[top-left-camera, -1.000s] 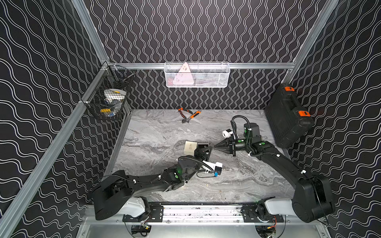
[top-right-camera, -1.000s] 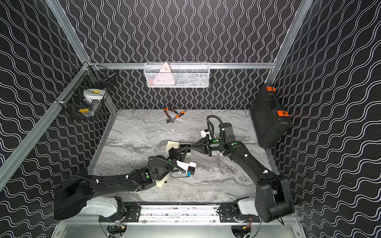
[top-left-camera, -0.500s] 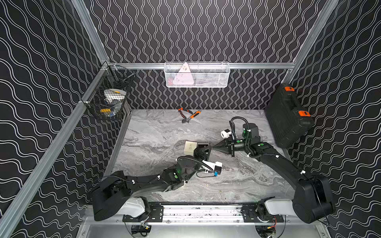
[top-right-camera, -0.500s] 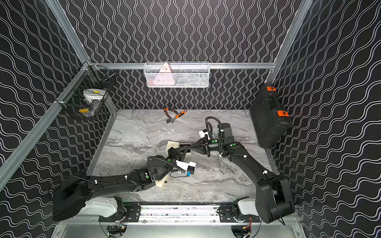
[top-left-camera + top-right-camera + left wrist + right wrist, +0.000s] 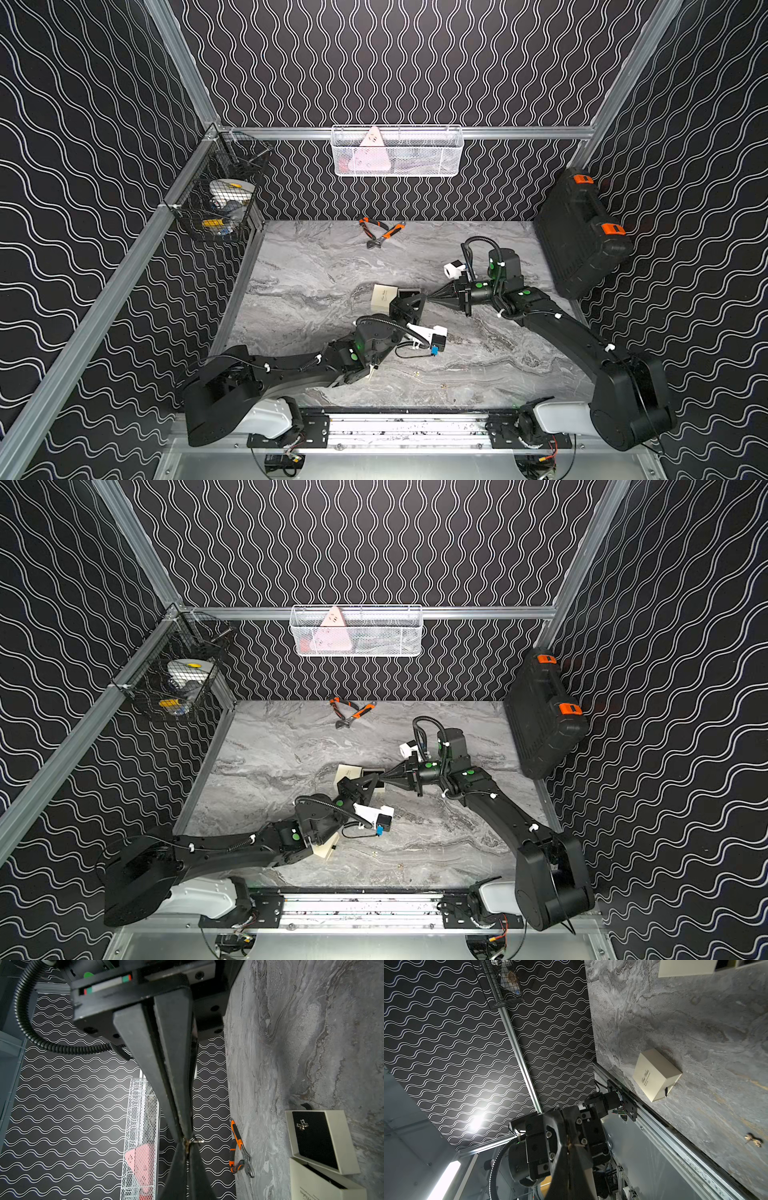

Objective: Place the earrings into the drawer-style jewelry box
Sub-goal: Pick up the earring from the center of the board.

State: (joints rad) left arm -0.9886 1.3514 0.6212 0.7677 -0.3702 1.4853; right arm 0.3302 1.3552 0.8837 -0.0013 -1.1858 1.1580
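The earring (image 5: 192, 1141) sits pinched at the very tips of my left claw (image 5: 186, 1139), raised above the table (image 5: 291, 1043) just beside the open drawer (image 5: 340, 1136). My right claw (image 5: 569, 1146) has just come in nose to nose and snapped closed — on the same speck, as far as I can tell. So this looks like a handover, and my left should let go next. A second earring (image 5: 302, 1125) already lies on the drawer's black pad — a third earring (image 5: 752, 1141) waits on the table.
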